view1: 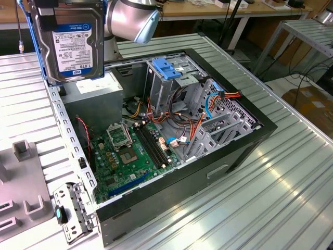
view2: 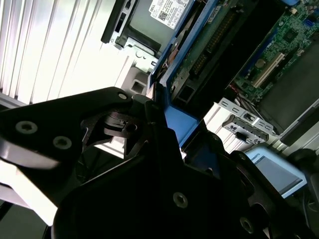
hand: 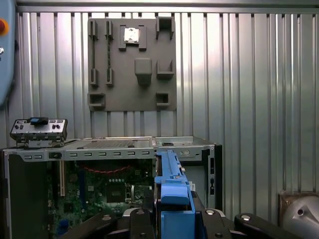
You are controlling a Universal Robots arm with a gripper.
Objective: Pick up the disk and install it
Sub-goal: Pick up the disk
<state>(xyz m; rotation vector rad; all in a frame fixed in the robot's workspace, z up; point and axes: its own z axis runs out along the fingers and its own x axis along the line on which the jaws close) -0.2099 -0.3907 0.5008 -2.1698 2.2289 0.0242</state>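
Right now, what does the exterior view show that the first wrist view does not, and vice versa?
Exterior view: the flat dark metal disk face-on with its white label, the blue plastic bay bracket, orange cables. First wrist view: the disk edge-on along its blue rail, a silver square part seated in the grey slotted fixture plate. Both: the disk, that plate, the green motherboard.

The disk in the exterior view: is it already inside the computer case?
No, the disk hangs upright above the open case, with its label facing the camera.
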